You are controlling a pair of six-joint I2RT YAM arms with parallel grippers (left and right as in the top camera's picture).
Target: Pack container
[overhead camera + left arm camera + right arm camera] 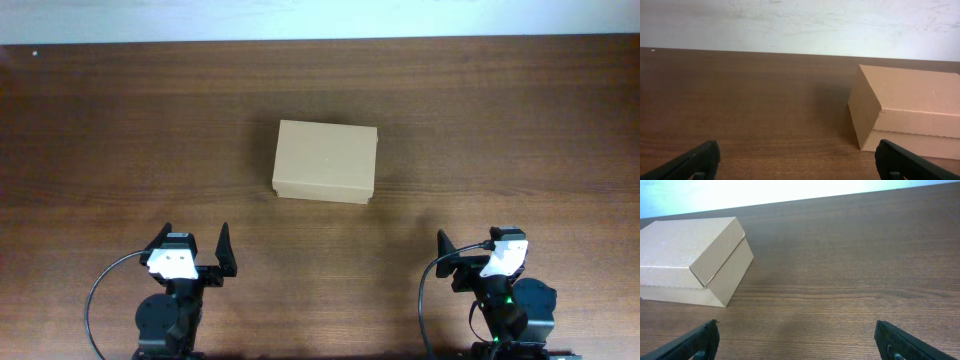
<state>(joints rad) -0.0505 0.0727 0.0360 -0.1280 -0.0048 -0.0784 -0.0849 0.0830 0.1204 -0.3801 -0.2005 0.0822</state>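
Note:
The container, a plain tan cardboard box (326, 161) with its flap lid shut, sits on the wooden table near the middle. It shows at the right in the left wrist view (910, 112) and at the left in the right wrist view (692, 257). My left gripper (192, 250) is open and empty near the front edge, left of the box; its fingertips frame bare wood (797, 162). My right gripper (478, 250) is open and empty near the front edge, right of the box, also over bare wood (797, 342).
The dark wooden table (500, 120) ends at a pale wall along the back (320, 20). Black cables (100, 290) loop beside each arm base.

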